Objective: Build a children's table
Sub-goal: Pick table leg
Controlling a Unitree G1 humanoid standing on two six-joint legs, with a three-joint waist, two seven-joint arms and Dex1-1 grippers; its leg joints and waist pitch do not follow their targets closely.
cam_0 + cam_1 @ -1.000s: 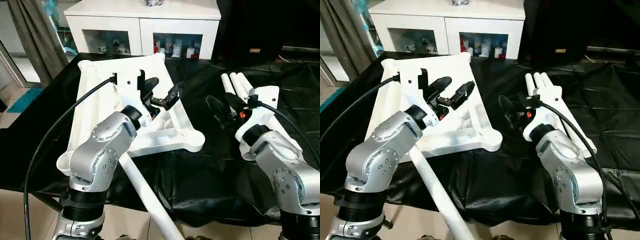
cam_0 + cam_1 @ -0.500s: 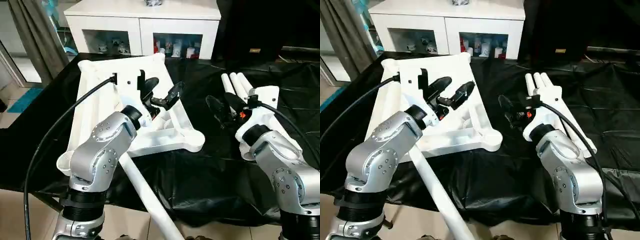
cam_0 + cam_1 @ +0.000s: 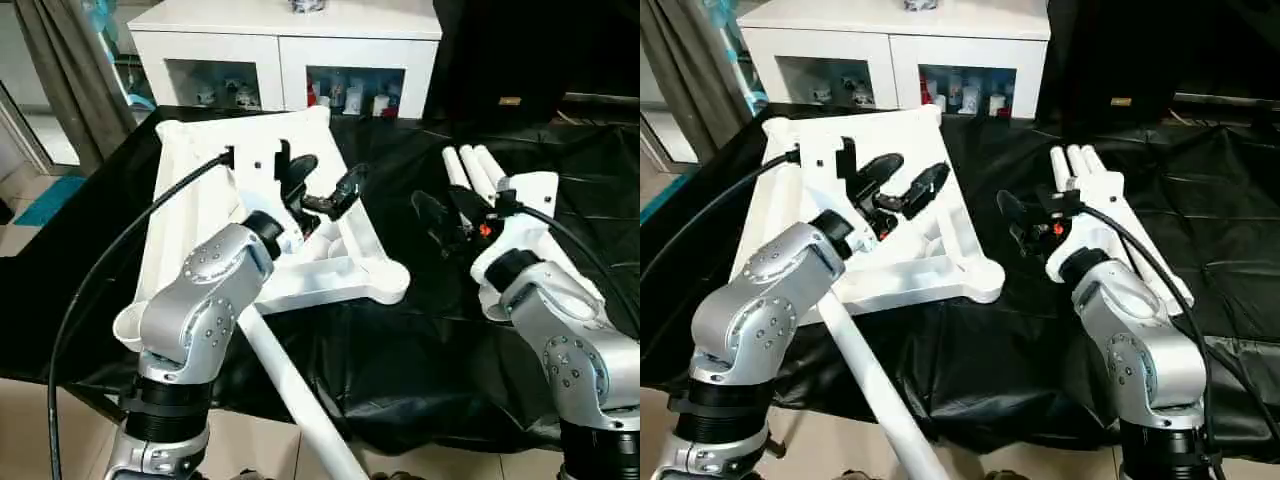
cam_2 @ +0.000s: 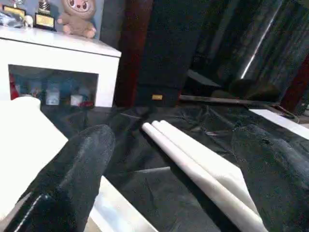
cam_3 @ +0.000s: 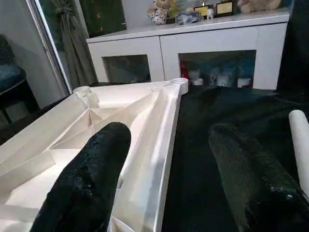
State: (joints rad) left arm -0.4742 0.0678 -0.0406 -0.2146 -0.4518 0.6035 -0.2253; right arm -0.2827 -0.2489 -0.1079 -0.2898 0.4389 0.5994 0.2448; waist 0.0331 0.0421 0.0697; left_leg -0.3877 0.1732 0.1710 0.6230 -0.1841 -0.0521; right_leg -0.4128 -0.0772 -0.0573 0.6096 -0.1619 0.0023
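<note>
Clearly both the left gripper [image 3: 322, 185] and right gripper [image 3: 441, 214] hover open and empty. Next, the right should probably close squarely around one leg [image 3: 470, 170] from the bundle toward the bench's right edge, then line it up with a corner socket [image 3: 392, 281] of the tabletop [image 3: 190, 210]

My head pair looks down over both forearms, wrist cameras sit close behind their fingers, all sharing the tabletop [image 3: 200, 215] and legs [image 3: 470, 165].

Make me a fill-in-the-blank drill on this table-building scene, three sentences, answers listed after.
1. The table top lies with its ribbed underside facing ____.
2. The left gripper hovers over the table top with its fingers ____.
3. The bundle of loose legs rests on the black cloth on the robot's ____ side, by the right gripper.

Missing words: up; open; right
</note>
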